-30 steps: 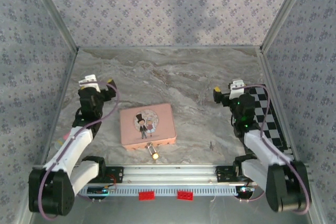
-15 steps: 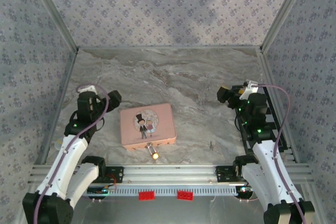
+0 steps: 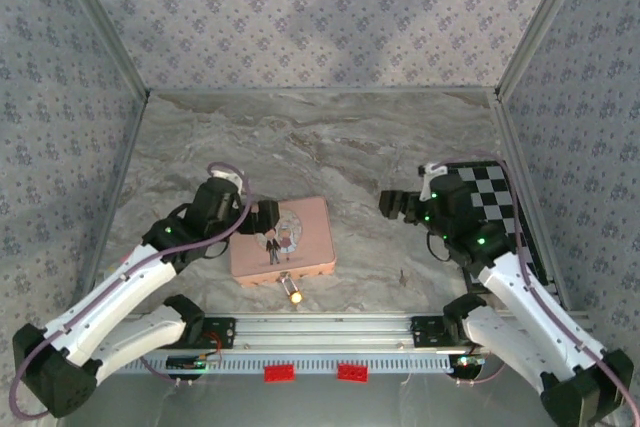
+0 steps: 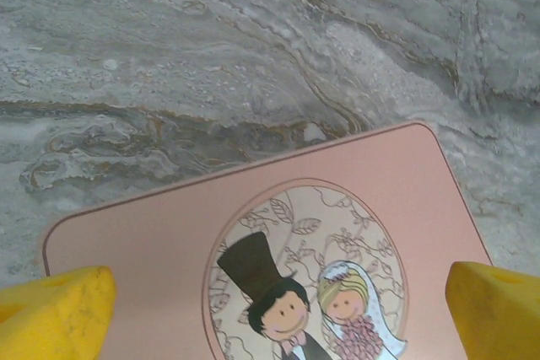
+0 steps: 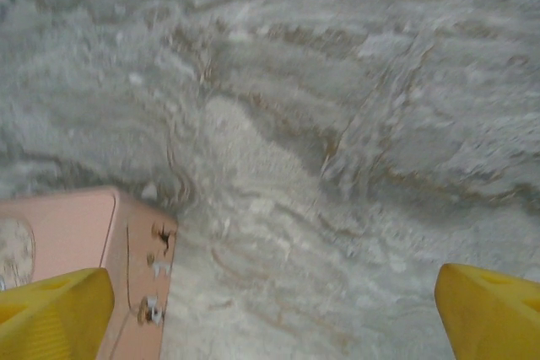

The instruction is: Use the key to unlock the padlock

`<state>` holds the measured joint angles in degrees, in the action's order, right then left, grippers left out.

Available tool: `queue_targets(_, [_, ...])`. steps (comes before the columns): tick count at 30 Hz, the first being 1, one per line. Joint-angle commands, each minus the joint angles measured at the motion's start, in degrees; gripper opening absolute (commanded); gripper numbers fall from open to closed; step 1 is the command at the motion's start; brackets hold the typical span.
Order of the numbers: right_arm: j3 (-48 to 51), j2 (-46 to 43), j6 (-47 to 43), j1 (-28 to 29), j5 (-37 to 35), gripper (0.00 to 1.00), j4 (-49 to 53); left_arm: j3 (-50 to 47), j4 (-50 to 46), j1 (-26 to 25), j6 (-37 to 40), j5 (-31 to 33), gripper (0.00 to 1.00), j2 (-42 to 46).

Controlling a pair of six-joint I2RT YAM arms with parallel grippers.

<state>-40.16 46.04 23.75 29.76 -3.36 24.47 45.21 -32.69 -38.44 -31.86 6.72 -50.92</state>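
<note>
Top external shows both claws spread apart: left claw [image 3: 264, 219] above the pink box [image 3: 310, 232], padlock [image 3: 293, 294] at the box's 6 o'clock edge. The right claw [image 3: 390, 204] should approach the key [image 3: 403, 275], at its 6 o'clock, squarely.

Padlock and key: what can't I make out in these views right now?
padlock, top view: too small to tell keyhole side or whether the shackle is shut.
key, top view: a tiny dark speck, orientation unreadable.
pink box, left wrist view: near edge cut off by the frame bottom.
pink box, right wrist view: side fittings blurred.
</note>
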Motion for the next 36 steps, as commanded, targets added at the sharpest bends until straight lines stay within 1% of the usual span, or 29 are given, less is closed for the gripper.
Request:
queue_targets(1, [-1.9,2.1,0.7,6.0,-6.4,0.99,5.4,4.2,-12.6,-1.0,-3.7,2.2,1.00,-1.7])
queue_targets(4, [-2.0,4.5,1.9,11.7,-8.4,0.99,5.4,4.4,-17.9,-1.6,-6.9,0.8,1.00,-1.5])
queue_targets(8, [-2.5,8.1,2.9,17.6,-9.7,0.99,4.5,4.1,-21.2,-2.3,-10.5,-0.4,1.00,0.3])
queue_targets(12, [-2.7,11.2,4.3,22.3,-10.9,0.99,3.8,3.4,-24.3,-3.3,-13.2,0.0,1.00,1.5])
queue_targets(15, [-2.4,12.7,5.6,24.6,-11.4,0.99,2.9,2.2,-26.4,-3.6,-14.7,0.7,1.00,2.3])
queue_targets(20, [-2.4,13.8,7.8,26.6,-12.9,0.99,4.4,0.8,-26.5,-4.2,-15.9,-0.4,1.00,4.0])
queue_targets(23, [-3.1,14.1,11.7,26.8,-14.4,0.99,9.4,1.3,-26.7,-4.9,-16.2,-0.2,1.00,4.7])
queue_targets(26, [-3.3,15.0,17.4,27.0,-15.0,0.99,16.3,1.2,-26.7,-5.7,-16.7,0.2,1.00,5.1])
queue_targets(33, [-2.3,15.4,29.1,28.3,-13.0,0.95,27.4,0.9,-25.8,-6.7,-17.3,0.4,1.00,6.4])
queue_targets(36, [-0.1,15.3,32.6,28.4,-10.9,0.92,28.9,0.9,-24.8,-6.7,-16.9,0.7,1.00,6.9])
